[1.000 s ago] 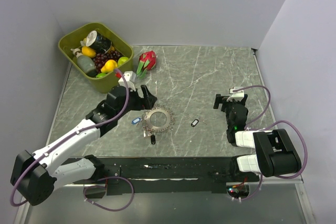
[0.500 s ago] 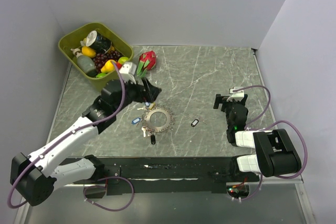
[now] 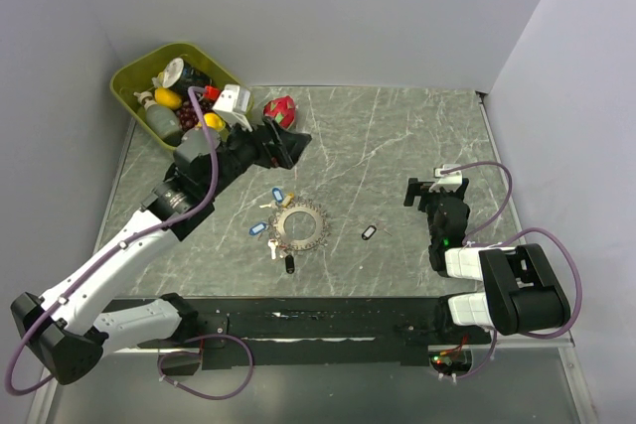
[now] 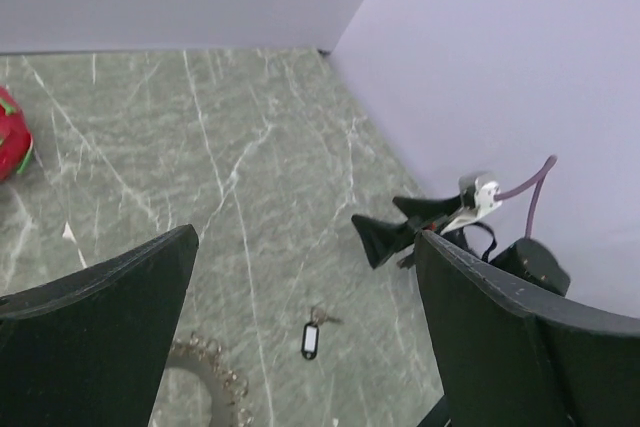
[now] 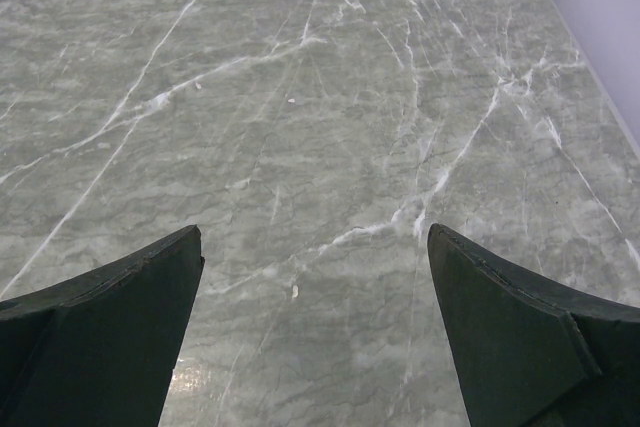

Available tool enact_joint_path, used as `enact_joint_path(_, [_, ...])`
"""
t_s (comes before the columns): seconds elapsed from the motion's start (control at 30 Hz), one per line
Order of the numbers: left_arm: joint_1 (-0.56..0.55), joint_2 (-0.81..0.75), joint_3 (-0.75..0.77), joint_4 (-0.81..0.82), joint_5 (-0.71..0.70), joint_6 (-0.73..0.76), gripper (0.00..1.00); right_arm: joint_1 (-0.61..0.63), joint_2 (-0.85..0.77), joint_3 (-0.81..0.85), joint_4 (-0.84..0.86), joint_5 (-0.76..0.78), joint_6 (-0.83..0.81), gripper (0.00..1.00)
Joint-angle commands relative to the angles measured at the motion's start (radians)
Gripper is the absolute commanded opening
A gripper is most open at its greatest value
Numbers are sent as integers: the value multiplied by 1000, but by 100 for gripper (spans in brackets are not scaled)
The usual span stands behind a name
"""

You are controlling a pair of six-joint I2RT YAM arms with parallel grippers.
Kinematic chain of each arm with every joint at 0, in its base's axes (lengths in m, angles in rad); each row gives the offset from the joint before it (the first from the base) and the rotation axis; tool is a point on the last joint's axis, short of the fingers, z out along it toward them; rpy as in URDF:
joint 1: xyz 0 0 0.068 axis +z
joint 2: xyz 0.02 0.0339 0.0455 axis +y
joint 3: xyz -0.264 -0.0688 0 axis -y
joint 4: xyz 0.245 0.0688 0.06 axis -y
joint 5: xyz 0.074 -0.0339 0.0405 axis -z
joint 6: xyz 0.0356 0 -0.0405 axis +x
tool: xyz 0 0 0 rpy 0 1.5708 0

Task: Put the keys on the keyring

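The keyring, a toothed metal ring, lies flat mid-table; its edge shows in the left wrist view. A blue-tagged key lies at its far left edge, another blue one to its left, and a black one at its near edge. A black key with a white window lies alone to the right, and also shows in the left wrist view. My left gripper is open and empty, raised behind the ring. My right gripper is open and empty over bare table at the right.
A green bin of fruit and bottles stands at the back left. A red dragon fruit lies beside it, just behind my left gripper. Grey walls close in the left, back and right sides.
My left gripper has lifted and moved back from the keyring toward the dragon fruit, uncovering the blue-tagged key at the ring's far left edge. The right arm has not moved.
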Motion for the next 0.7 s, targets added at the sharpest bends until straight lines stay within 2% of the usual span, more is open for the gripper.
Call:
enact_joint_path(0.0, [-5,-17,3,-52,-39,32,96,-9,-5,39,20,-2,5,100])
enact_joint_path(0.13, [-6,-32,11,-29,-21,56,96,-7,-5,39,20,-2,5,100])
enact_joint_path(0.27, [-6,-60,8,45,143,75,97,-7,-5,39,20,-2,5,100])
enact_joint_path(0.37, [-6,-34,68,-10,169,70,99,-9,-5,41,20,-2,5,100])
enact_joint_path(0.53, [-6,-32,114,-55,175,56,97,-9,-5,39,20,0,5,100])
enact_joint_path(0.67, [-6,-5,148,-55,266,9,97,-9,-5,39,20,-2,5,100])
